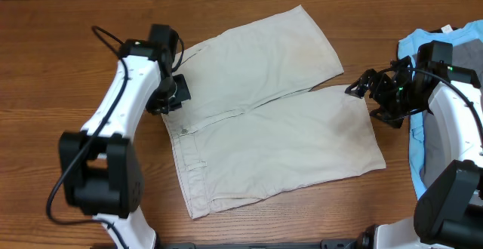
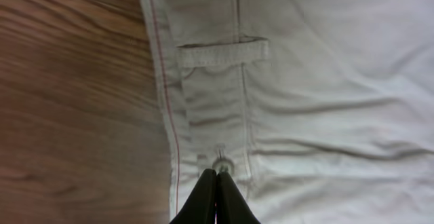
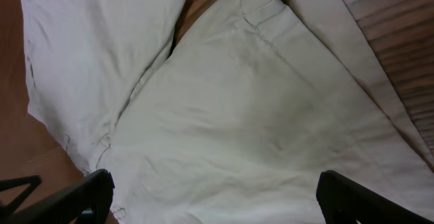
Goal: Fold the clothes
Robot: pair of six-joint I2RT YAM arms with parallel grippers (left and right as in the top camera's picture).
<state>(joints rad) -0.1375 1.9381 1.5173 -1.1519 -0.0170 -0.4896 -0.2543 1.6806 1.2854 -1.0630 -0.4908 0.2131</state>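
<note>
Overhead, the khaki shorts lie spread on the table between the left pincer, at their waistband, and the right pincer, at the leg hems. Left wrist: jaws pressed together, tips at the waistband button. Right wrist: jaws wide, shorts just ahead.
</note>
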